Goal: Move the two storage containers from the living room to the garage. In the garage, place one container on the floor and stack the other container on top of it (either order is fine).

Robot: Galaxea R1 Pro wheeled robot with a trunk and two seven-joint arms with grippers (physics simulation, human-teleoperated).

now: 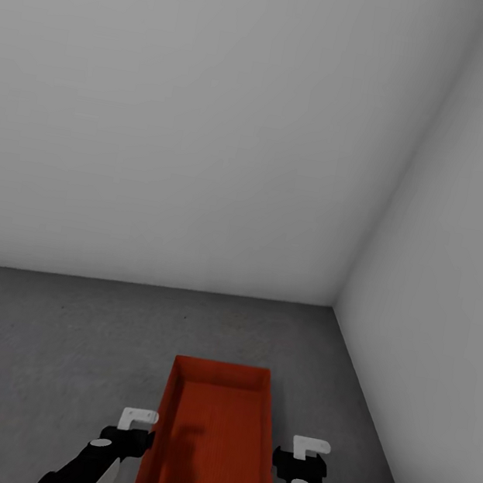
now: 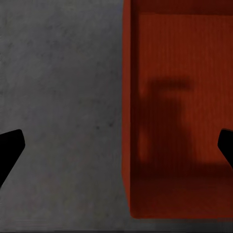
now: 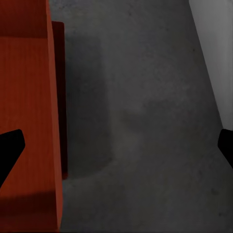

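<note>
Facing a corner of the garage: two plain white walls [image 1: 216, 111] meeting past the right of centre, dark grey concrete floor [image 1: 44, 342] below. Orange-red storage container [image 1: 212, 441] near the right-hand wall, long axis pointing toward the far wall, open top, nothing inside apart from a shadow. In the right wrist view, a second orange-red edge [image 3: 59, 97] peeking out beneath the upper bin's wall [image 3: 26, 121], so apparently one bin on top of another; cannot tell how squarely aligned.

Left gripper [image 1: 132, 432] just beside the container's left long wall, right gripper [image 1: 303, 458] just beside the right long wall; contact unclear. Left gripper [image 2: 116, 145] spread wide, straddling the bin's left wall with one fingertip over floor, the other over the bin's interior. Right gripper [image 3: 116, 145] also spread wide, one fingertip over the bin, the other over bare floor close to the white wall. Nothing gripped by either.

Open floor left of the bin and ahead up to the far wall; narrower strip on the right.

Bin: thin flat walls, rectangular, shallow, faint ribbed texture on the bottom. Floor: matte, mottled.
</note>
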